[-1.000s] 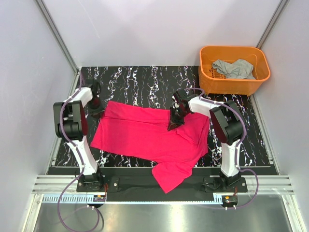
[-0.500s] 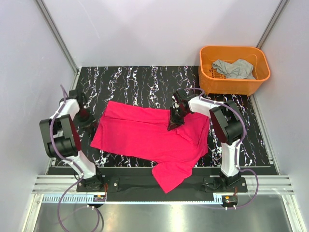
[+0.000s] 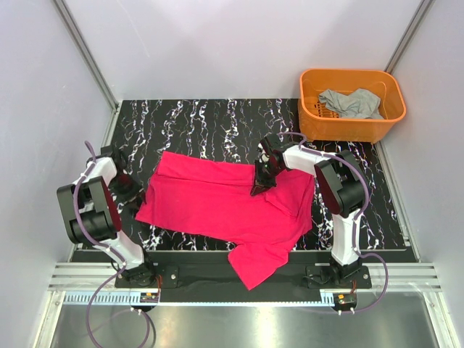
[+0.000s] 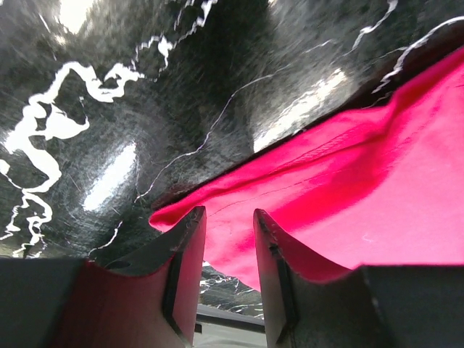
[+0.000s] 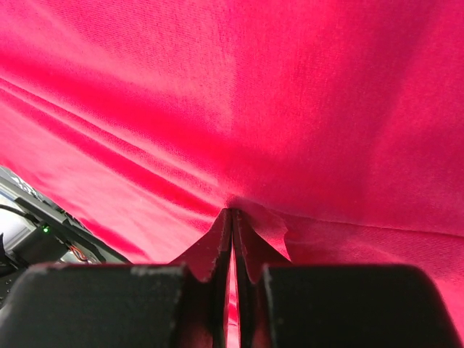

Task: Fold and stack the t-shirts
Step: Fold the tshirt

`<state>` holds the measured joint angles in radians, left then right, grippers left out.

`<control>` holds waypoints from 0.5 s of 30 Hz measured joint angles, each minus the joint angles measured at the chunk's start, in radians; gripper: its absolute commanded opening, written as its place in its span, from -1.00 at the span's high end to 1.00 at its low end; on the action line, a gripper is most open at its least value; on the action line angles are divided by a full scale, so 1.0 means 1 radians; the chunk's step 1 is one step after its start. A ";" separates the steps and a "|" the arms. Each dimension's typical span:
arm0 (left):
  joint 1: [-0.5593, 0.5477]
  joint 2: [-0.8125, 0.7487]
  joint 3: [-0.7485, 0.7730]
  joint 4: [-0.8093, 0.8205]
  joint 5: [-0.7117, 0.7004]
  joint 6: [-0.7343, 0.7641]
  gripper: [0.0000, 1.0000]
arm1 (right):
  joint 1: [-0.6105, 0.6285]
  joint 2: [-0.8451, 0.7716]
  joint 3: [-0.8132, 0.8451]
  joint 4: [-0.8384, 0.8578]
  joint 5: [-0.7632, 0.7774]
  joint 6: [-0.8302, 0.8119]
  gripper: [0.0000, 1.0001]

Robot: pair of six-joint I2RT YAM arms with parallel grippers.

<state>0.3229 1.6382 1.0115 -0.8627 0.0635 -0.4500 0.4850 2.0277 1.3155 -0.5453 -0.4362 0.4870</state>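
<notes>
At the left edge of the worktop (image 3: pixel 196 119) the left hand (image 4: pixel 226 217) is held low, its fingers spread with nothing between them, and is pointed at the left corner of the magenta-red t-shirt (image 3: pixel 210 206). It is judged to be lined up there so that the hem can be taken (the fabric edge lies just beyond the fingertips and, as far as can be seen, is not touched). The shirt is laid out fairly flat across the middle of the worktop, with one flap reaching toward the arm bases, which suggests it is being spread for a first fold. Further right, the right hand (image 5: pixel 232 217) is pressed together on a small tuck of the same shirt near its far edge, probably so that the cloth is anchored while the other side is approached. In the far right corner the light grey t-shirt (image 3: pixel 351 103) is left crumpled inside the orange basket (image 3: pixel 313 127), evidently waiting its turn; nothing is stacked yet
</notes>
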 measured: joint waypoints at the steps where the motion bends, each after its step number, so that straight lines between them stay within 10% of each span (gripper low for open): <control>1: 0.001 0.001 -0.007 0.000 -0.001 -0.004 0.22 | 0.000 0.000 -0.001 0.002 -0.001 0.000 0.83; 11: 0.018 0.027 -0.055 -0.010 -0.045 -0.040 0.31 | -0.004 0.000 -0.010 0.015 -0.014 0.005 0.82; 15: 0.039 0.027 -0.057 -0.016 -0.049 -0.052 0.64 | -0.005 0.000 -0.015 0.027 -0.025 0.008 0.82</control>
<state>0.3614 1.6657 0.9546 -0.8787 0.0143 -0.5022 0.4797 2.0277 1.3003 -0.5182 -0.4614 0.4950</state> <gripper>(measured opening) 0.252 0.088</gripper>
